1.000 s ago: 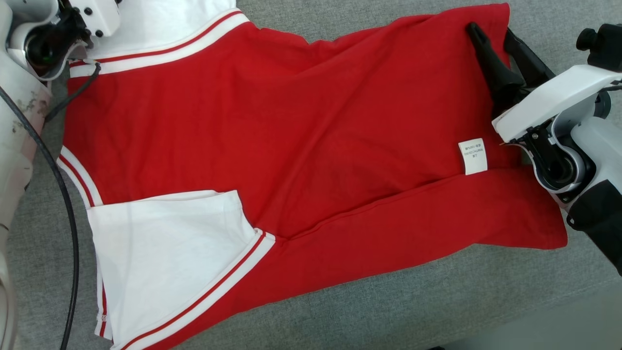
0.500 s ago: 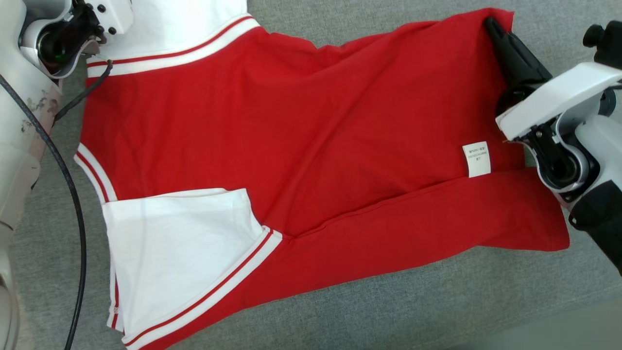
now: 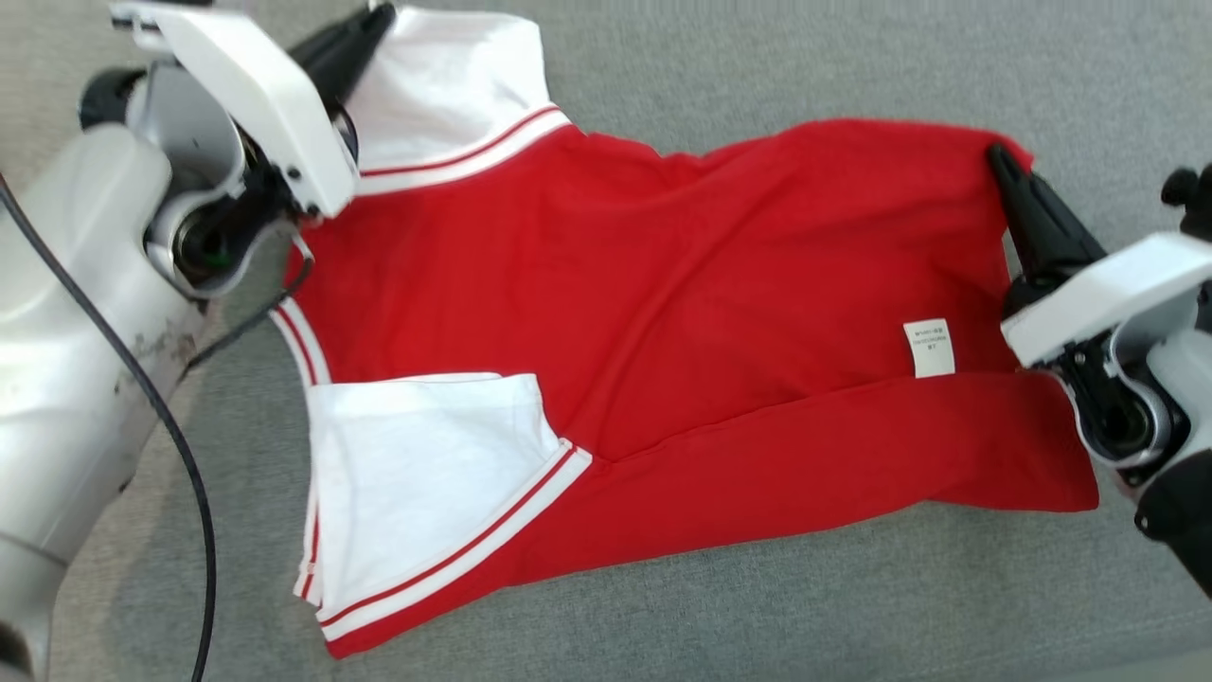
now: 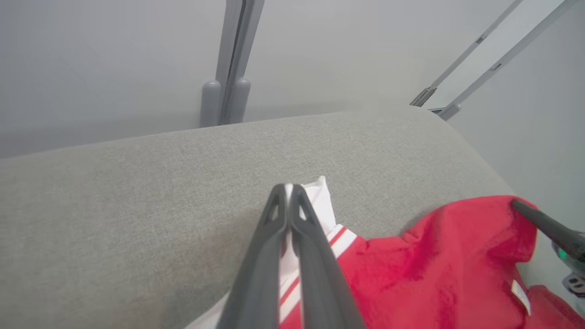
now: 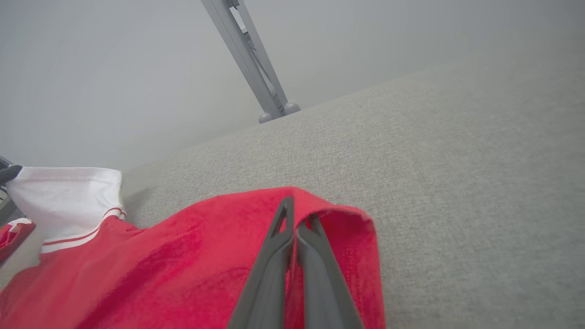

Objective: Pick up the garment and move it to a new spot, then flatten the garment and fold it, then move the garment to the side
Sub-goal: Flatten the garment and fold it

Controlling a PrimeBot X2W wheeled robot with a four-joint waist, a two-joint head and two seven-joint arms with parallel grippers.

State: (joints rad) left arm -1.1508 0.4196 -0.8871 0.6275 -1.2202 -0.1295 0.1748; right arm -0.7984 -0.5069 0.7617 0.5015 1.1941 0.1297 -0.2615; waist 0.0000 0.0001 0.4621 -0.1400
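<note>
The garment [image 3: 663, 322] is a red shirt with white, red-striped sleeves, spread on a grey cushioned surface [image 3: 757, 606], its near edge folded over. My left gripper [image 3: 374, 17] is shut on the far white sleeve [image 3: 445, 85]; in the left wrist view the fingertips [image 4: 287, 189] pinch that white cloth [image 4: 323, 201]. My right gripper [image 3: 996, 156] is shut on the garment's far right red corner [image 3: 975, 142]; in the right wrist view its fingers [image 5: 292, 228] clamp the raised red hem [image 5: 347, 219]. A white care label [image 3: 929, 347] lies near the right arm.
A black cable [image 3: 180, 455] hangs along my left arm [image 3: 76, 360]. Grey frame posts [image 4: 231, 59] stand behind the cushion's far edge, also the post [image 5: 249, 55] in the right wrist view. The cushion's near edge runs at the lower right [image 3: 1117, 654].
Both grippers went from open to shut on the garment's far corners. The head camera has shifted, so the garment sits lower and more rightward in view; its far edge looks drawn nearer.
</note>
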